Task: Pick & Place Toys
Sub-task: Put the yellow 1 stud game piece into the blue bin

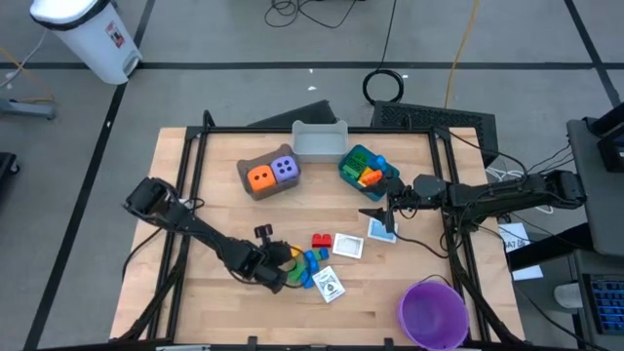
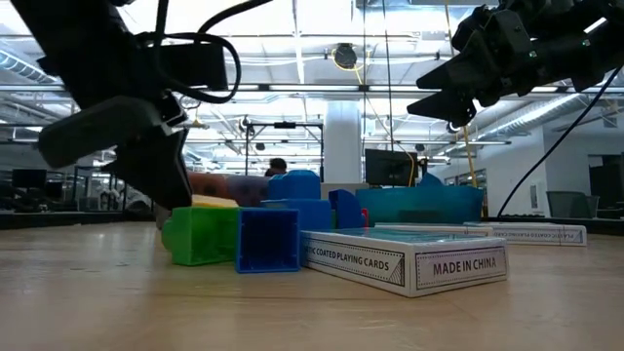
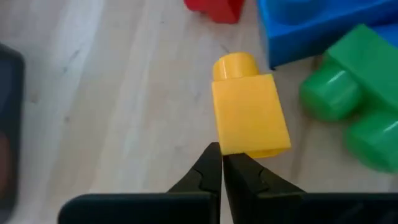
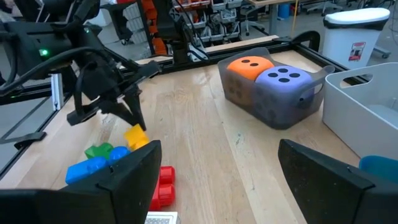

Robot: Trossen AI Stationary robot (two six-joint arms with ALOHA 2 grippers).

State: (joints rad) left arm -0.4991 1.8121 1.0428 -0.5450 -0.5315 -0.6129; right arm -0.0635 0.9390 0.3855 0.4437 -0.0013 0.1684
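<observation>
My left gripper (image 3: pixel 222 158) is shut, its tips holding the base end of a yellow brick (image 3: pixel 249 115) just off the table. In the high view this gripper (image 1: pixel 278 268) is in the middle near part of the table. A green brick (image 3: pixel 351 106), a blue brick (image 3: pixel 311 25) and a red brick (image 3: pixel 214 9) lie around it. The orange die (image 1: pixel 259 177) and the purple die (image 1: pixel 285 168) sit in the brown bin (image 1: pixel 255 191). My right gripper (image 1: pixel 385 203) hangs open above the table, over a white card (image 1: pixel 382 230). My left gripper has its shut fingertips (image 3: pixel 211 163) at one corner of the yellow brick's base end (image 3: pixel 236 149), coming from above at a slant. The tips hold the brick by its edge. The brick is tilted, just off the table.
A grey bin (image 1: pixel 320 142) stands at the far edge. A blue bin (image 1: pixel 343 172) holding bricks is to its right. A purple bowl (image 1: pixel 432 314) is at the near right corner. Card boxes (image 1: pixel 348 246) (image 1: pixel 331 285) lie beside the bricks. A black frame (image 1: pixel 190 156) borders the table.
</observation>
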